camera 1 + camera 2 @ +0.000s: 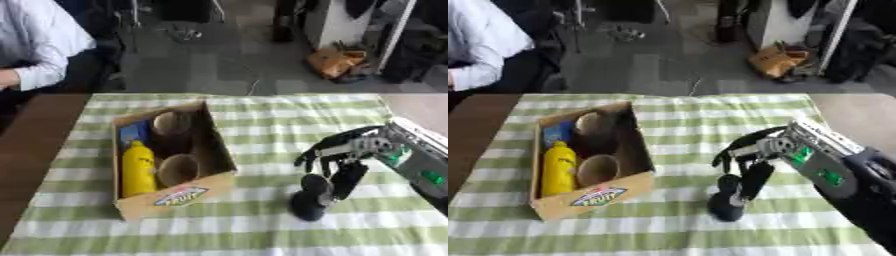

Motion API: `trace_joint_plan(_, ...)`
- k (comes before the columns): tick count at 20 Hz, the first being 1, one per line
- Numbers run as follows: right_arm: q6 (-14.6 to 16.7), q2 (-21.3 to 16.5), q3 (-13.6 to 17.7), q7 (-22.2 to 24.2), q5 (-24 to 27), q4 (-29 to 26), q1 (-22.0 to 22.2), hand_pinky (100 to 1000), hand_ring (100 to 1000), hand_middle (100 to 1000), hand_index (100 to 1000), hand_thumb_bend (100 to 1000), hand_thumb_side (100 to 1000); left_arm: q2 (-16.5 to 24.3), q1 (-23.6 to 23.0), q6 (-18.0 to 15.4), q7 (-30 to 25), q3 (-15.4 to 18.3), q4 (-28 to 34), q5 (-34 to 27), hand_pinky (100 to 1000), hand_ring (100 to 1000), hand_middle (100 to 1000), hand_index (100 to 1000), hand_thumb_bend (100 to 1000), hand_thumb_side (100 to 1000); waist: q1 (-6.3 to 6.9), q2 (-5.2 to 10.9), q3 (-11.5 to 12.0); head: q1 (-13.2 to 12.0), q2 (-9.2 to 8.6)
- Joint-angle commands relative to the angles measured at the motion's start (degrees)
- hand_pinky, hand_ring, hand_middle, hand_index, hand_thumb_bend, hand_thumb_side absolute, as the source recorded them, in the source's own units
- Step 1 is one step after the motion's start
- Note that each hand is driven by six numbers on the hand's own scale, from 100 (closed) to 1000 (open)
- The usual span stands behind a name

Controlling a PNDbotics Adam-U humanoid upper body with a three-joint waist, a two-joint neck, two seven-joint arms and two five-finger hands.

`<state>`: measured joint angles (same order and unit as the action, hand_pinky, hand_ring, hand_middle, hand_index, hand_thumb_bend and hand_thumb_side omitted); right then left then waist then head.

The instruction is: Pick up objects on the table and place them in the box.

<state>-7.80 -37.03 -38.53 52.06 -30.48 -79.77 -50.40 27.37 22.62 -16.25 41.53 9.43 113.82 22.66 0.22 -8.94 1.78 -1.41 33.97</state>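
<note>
The right hand (337,157) is reaching down over a dark object (311,197) standing on the checked tablecloth (262,120) just right of the cardboard box (179,195), fingers curling beside it, apparently to lift it in with the yellow bottle (137,167).

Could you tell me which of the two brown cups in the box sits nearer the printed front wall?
The brown cup beside the yellow bottle, mouth facing the camera; the other cup sits at the box's far end.
</note>
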Motion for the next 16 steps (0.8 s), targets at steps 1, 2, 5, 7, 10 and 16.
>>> trace_joint_plan(1,-0.3,-0.7,0.6,-0.1,0.7,0.0,-1.1,454,675,754,770,407,459,0.7,0.9,0.0,0.4,0.7,0.8,0.1,893,968,949,1000,100,997,0.1,0.66,0.1,0.0,0.12)
trace_joint_plan(2,-0.4,-0.7,0.7,-0.1,0.7,0.1,-1.1,442,661,743,761,402,456,0.7,0.9,0.1,0.4,0.7,0.8,0.1,893,968,949,1000,100,997,0.1,0.66,0.1,0.0,0.11)
trace_joint_plan(5,-0.6,-0.8,1.0,-0.1,0.7,0.0,-1.3,391,625,720,713,378,445,0.7,0.9,0.1,0.6,0.8,0.8,0.2,893,968,948,1000,100,997,0.06,0.66,0.0,-0.1,0.24)
trace_joint_plan(7,-0.7,-0.8,1.1,-0.1,0.7,-0.2,-1.4,386,625,726,693,361,434,0.7,0.9,0.2,0.7,0.8,0.8,0.2,894,968,948,1000,100,996,0.02,0.64,0.0,-0.1,0.28)
trace_joint_plan(10,-1.1,-1.0,1.1,-0.1,0.2,-0.2,-1.6,421,667,785,680,372,423,0.7,1.0,0.2,0.8,0.8,0.8,0.2,895,968,947,1000,100,996,-0.04,0.62,0.0,-0.2,0.29)
trace_joint_plan(16,0.2,-1.8,0.3,-0.1,-2.1,-0.5,-1.0,461,711,830,685,434,411,0.7,0.9,0.3,0.9,0.9,0.8,0.2,896,968,946,1000,100,996,-0.15,0.62,-0.1,-0.3,0.45)
